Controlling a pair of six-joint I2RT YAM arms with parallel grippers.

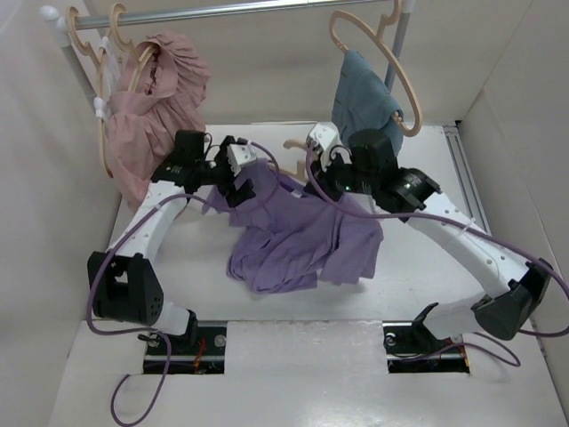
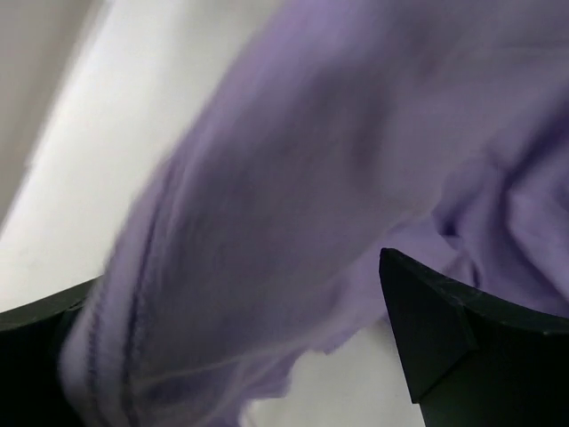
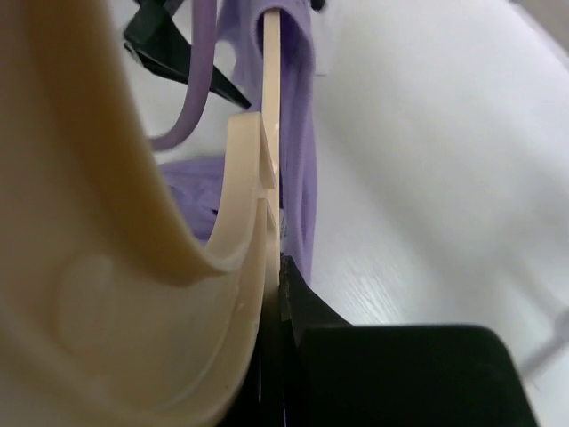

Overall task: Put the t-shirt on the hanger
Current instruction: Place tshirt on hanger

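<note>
**Lavender t-shirt (image 1: 293,240) hangs between both arms above the table (image 1: 418,294)**

Right gripper (image 1: 322,149) clamps the hanger (image 3: 238,227), tip inside the fabric. Left gripper (image 1: 238,176): jaws wide, cloth between, grip unclear. Best approach: hold the opening taut and feed the hanger in slowly.

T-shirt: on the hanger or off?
Not fully on: t-shirt hangs above the table, one arm of the hanger inside it.
</note>
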